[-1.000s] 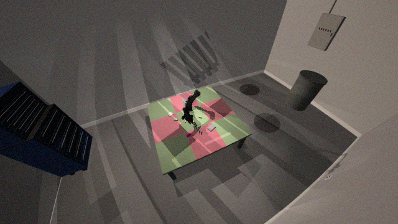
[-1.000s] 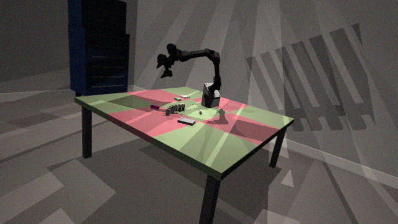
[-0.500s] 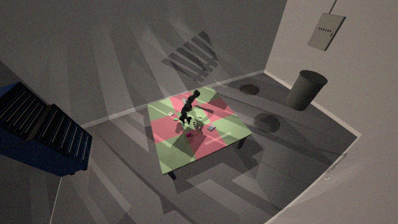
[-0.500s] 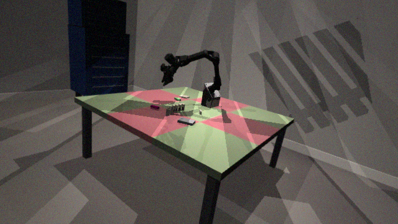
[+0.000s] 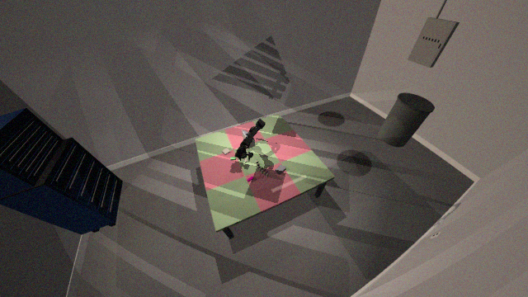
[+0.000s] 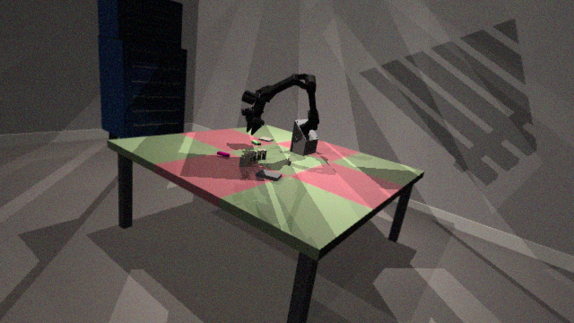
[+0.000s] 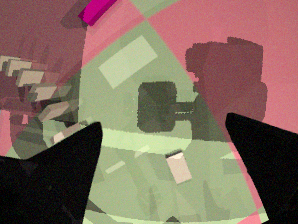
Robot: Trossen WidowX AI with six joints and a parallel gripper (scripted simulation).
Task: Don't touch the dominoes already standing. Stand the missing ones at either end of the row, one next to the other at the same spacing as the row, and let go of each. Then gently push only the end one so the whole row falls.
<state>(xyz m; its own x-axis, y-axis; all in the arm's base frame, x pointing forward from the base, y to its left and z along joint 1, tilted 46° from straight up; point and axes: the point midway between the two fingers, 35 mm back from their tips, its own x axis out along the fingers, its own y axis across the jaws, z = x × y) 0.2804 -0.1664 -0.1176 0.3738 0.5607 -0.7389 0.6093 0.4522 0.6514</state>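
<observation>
Dominoes [image 5: 261,168] [image 6: 263,154] [image 7: 31,77] stand in a row, apart from the open gripper [image 5: 247,159] [image 6: 253,132] [image 7: 166,123].

Tbl. top [image 5: 231,214] [image 6: 287,220] looks smooth, matt; arm [image 5: 250,140] [image 6: 287,83] dark, matt plastic.

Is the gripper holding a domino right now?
No, the gripper stands open, with a pale domino between and beyond its fingertips, touching neither.

Grey walls [image 5: 165,49] [image 6: 251,45] — barred shadow across one — and a blue cabinet [image 5: 54,210] [image 6: 109,85] — dark slatted front.
</observation>
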